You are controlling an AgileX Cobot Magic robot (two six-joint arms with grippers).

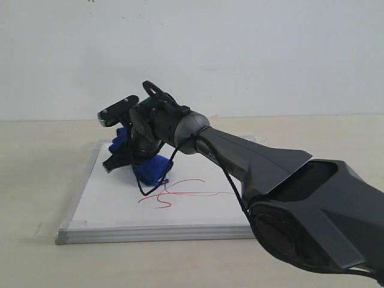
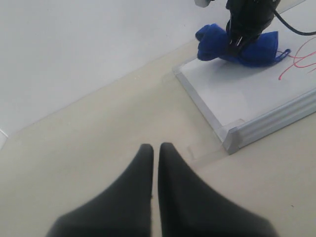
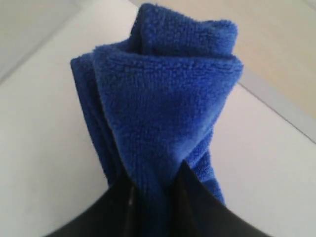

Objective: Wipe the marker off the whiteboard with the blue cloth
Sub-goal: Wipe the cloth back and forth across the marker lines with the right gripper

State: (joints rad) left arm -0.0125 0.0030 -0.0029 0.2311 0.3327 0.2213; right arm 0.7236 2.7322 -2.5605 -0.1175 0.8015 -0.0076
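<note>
The right gripper (image 2: 236,43) pinches the bunched blue cloth (image 1: 153,169) across its middle on the far-left part of the whiteboard (image 1: 114,204), its long axis running diagonally, one end just beside the red marker (image 1: 180,193); the left gripper (image 2: 154,148) is pressed together over the table (image 2: 98,148)

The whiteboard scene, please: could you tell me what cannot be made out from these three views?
Exterior view: the right arm covers the whiteboard's right side, and where the marker ends there.
Left wrist view: the marker is cut off by the picture's edge.
Right wrist view: the blue cloth fills the middle of the picture, hiding the marker and most of the right end effector.
</note>
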